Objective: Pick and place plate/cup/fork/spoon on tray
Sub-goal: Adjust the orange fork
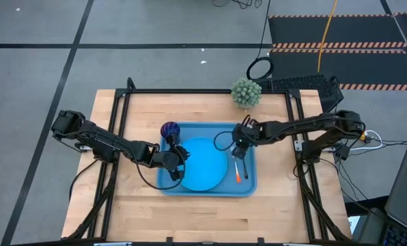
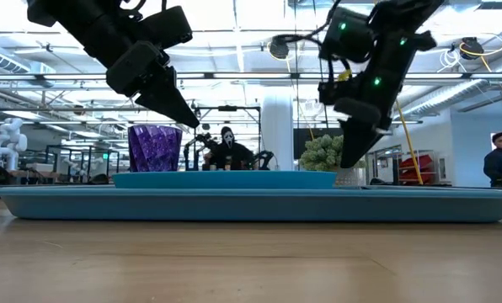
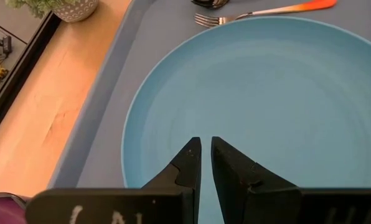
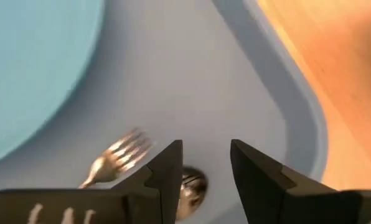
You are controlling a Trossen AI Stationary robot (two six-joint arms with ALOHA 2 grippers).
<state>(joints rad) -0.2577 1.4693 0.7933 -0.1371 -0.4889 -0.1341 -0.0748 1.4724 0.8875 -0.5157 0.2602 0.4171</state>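
Observation:
The blue tray point(image 1: 248, 184) lies in the middle of the table. The sky-blue plate point(image 1: 205, 164) rests flat in it. The purple cup point(image 1: 169, 130) stands upright in the tray's far left corner. The fork point(image 1: 238, 172) lies on the tray floor right of the plate, its tines point(image 4: 120, 152) toward the far side. The spoon's bowl point(image 4: 192, 185) lies on the tray floor beside the tines, partly hidden by one finger. My right gripper point(image 4: 205, 149) is open just above it. My left gripper point(image 3: 205, 146) is shut and empty over the plate's left part.
A small potted plant point(image 1: 246, 92) stands at the table's far edge behind the tray. Bare wooden table point(image 1: 203, 212) lies on the near side of the tray and to its left and right.

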